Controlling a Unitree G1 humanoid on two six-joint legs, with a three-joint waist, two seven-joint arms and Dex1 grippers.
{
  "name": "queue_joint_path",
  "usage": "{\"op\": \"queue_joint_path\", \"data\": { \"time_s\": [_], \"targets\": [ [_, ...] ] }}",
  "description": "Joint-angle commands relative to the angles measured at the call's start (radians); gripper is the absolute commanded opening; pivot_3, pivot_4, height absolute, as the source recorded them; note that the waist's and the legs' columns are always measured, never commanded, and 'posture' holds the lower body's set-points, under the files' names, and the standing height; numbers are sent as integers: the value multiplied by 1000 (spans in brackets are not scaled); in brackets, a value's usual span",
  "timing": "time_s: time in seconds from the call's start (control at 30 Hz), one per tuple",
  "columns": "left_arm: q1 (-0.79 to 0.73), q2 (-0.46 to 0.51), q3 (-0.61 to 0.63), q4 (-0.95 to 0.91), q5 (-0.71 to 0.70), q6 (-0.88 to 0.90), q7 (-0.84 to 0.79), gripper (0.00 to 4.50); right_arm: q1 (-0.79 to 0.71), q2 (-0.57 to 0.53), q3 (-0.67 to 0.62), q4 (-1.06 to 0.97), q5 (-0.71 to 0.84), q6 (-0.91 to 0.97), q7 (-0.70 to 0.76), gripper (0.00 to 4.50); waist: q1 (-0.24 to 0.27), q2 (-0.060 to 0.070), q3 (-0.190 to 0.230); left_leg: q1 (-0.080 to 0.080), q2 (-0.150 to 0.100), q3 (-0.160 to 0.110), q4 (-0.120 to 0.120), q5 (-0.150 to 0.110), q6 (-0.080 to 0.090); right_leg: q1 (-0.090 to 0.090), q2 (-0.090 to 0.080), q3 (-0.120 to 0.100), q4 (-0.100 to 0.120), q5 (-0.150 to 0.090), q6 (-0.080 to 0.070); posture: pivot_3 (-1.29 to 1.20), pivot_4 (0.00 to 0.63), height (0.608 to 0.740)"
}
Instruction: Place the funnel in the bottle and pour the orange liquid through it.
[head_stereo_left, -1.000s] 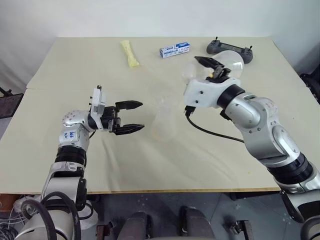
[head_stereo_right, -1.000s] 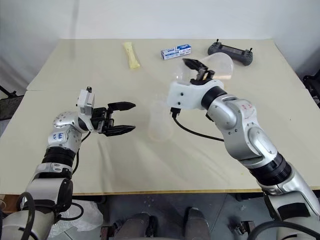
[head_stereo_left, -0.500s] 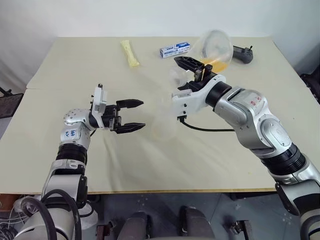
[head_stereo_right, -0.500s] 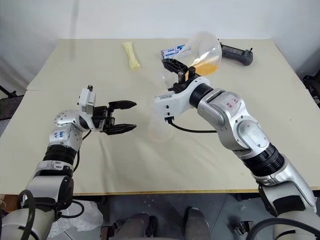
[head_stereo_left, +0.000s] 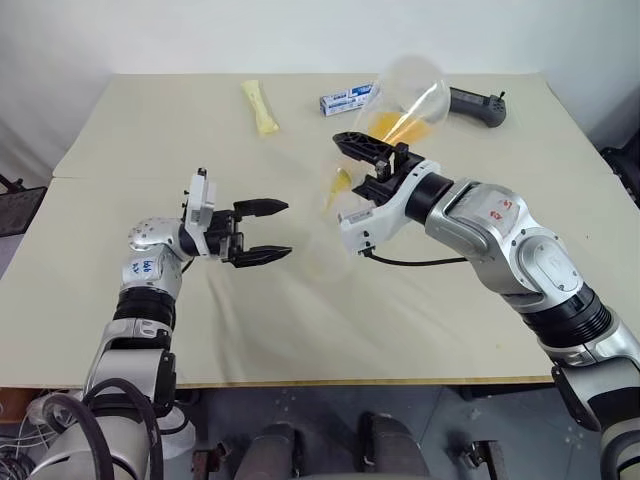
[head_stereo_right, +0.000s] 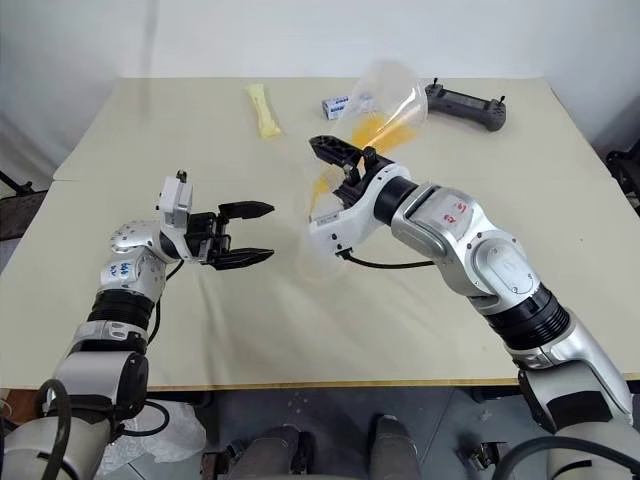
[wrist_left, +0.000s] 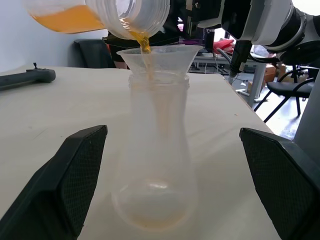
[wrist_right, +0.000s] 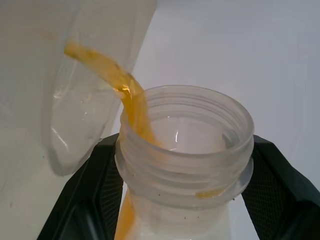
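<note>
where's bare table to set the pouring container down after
Free: the near right table, under the right arm. Also the far left corner, left of the yellow packet. Crowded: the far edge with the blue box and controller, and around the bottle.

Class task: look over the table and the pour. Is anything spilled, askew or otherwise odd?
Nothing stands out. The tilted container sends the orange liquid into the funnel, seated in the upright bottle. No spill is visible on the table.
</note>
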Motion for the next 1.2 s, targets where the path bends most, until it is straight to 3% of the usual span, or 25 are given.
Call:
{"op": "queue_joint_path", "data": {
  "time_s": [0.03, 1.2],
  "targets": [
    [-18, 2, 4, -17, -5, -7, -72, 4500, -19, -9, -65, -7, -19, -25, -22, 2808, 0, 0, 0, 0, 0, 0, 0, 0, 0, 0, 0, 0, 0, 0, 0, 0, 150, 740],
    [-14, 10, 40, -57, -49, 24, -67, 4500, -9, -14, -118, 42, -55, -156, -28, 2808, 0, 0, 0, 0, 0, 0, 0, 0, 0, 0, 0, 0, 0, 0, 0, 0, 150, 740]
  ]
}}
